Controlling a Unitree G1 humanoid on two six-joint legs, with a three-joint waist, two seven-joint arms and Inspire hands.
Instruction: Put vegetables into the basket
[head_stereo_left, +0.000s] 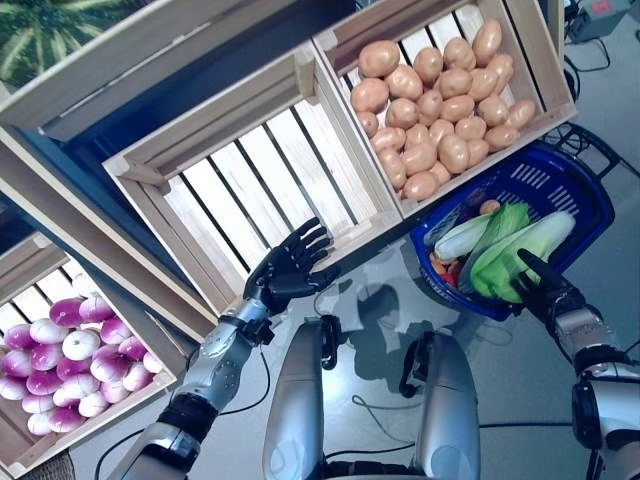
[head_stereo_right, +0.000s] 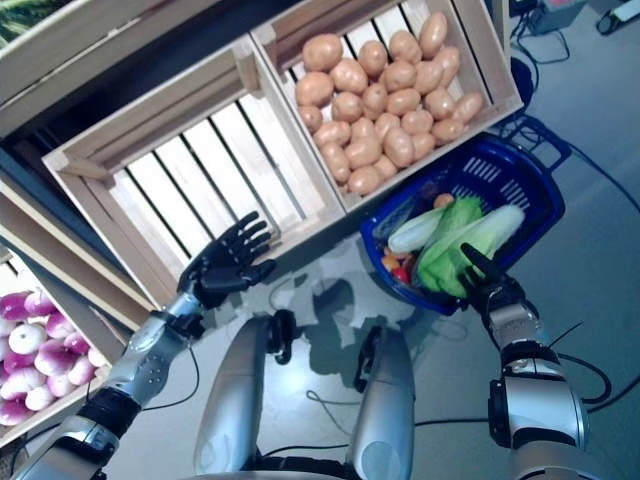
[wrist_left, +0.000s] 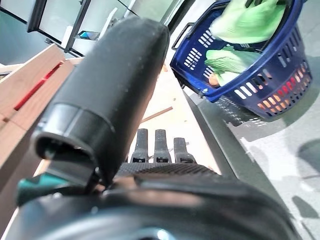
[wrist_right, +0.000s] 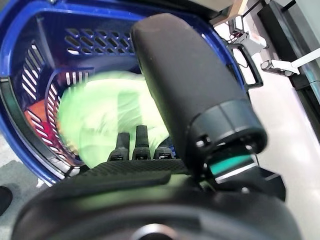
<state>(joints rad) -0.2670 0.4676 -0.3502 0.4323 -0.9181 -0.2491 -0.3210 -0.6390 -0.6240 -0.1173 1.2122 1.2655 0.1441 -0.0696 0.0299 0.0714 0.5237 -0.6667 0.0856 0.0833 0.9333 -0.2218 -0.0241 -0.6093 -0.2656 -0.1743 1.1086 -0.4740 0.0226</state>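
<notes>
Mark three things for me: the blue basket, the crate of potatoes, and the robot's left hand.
blue basket (head_stereo_left: 580, 190): left eye view, on its far perforated wall.
crate of potatoes (head_stereo_left: 545, 75): left eye view, on its wooden side board.
left hand (head_stereo_left: 285, 270): left eye view, on the palm, fingers spread before the empty crate (head_stereo_left: 250, 180).

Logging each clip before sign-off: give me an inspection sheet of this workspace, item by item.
Surface: grey floor in front of slanted wooden display crates.
Job's things: blue basket on the floor, holding green leafy vegetables and some smaller orange and red items.
Stock: potatoes fill the right crate; the middle crate holds nothing; purple-and-white turnips fill the left crate.
Clutter: nothing seen.
Hands: left hand open, at the middle crate's front edge, holding nothing; right hand open over the basket, fingers on the greens.
Cables: dark cables on the floor beyond the basket.
Surroundings: a green striped melon above the crates.
</notes>
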